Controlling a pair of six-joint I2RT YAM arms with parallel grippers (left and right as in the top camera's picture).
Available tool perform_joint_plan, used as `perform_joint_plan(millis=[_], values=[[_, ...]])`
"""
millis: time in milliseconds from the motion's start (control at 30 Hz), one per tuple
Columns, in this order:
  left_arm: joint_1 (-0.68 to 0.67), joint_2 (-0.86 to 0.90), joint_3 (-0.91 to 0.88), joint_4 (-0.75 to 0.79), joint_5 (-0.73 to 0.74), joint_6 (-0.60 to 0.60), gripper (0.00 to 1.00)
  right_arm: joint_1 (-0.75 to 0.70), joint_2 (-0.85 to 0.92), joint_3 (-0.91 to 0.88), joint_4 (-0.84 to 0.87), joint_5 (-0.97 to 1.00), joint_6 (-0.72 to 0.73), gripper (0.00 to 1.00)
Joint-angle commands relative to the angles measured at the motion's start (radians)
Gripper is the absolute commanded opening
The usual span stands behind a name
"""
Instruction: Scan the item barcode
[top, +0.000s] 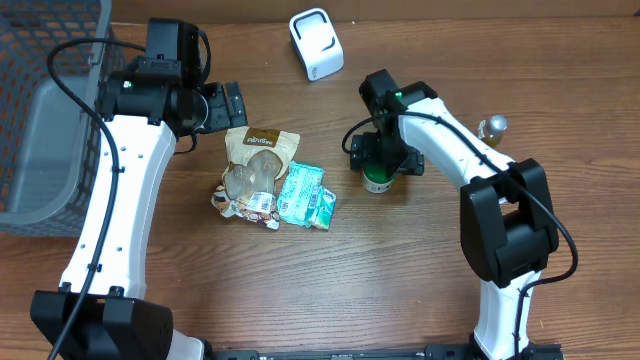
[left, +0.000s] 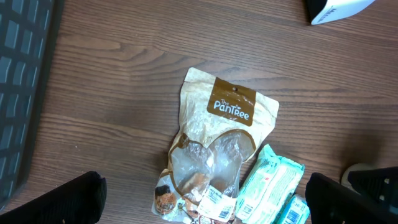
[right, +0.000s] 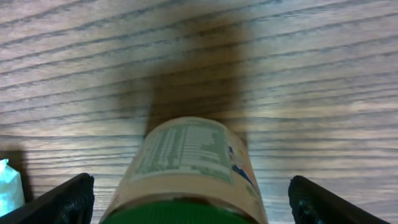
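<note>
Shows brown wood-grain tabletop (top: 400, 290), grey mesh basket (top: 40, 120) at L edge, white scanner (top: 316, 43) at far side. Has R jaws apart astride green-lid jar (right: 186, 162), ctr-right; L jaws apart over pouch (left: 217, 143).

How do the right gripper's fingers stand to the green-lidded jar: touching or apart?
Apart. The right wrist view shows bare tabletop between the green-lidded jar and each of the fingers of the open right gripper, which straddles it.
</note>
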Motion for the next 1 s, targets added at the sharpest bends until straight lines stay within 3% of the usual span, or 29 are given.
perform_joint_plan(millis=[0,500,967], values=[[-0.002,0.003,0.009,0.004,0.007,-0.006,1.0,0.006,-0.015,-0.019,0.013,0.008,0.0,0.92],[-0.002,0.003,0.009,0.004,0.007,-0.006,1.0,0.022,-0.015,-0.024,0.027,0.008,0.0,0.83],[-0.002,0.003,0.009,0.004,0.007,-0.006,1.0,0.059,-0.015,-0.024,0.026,0.095,0.026,0.83]])
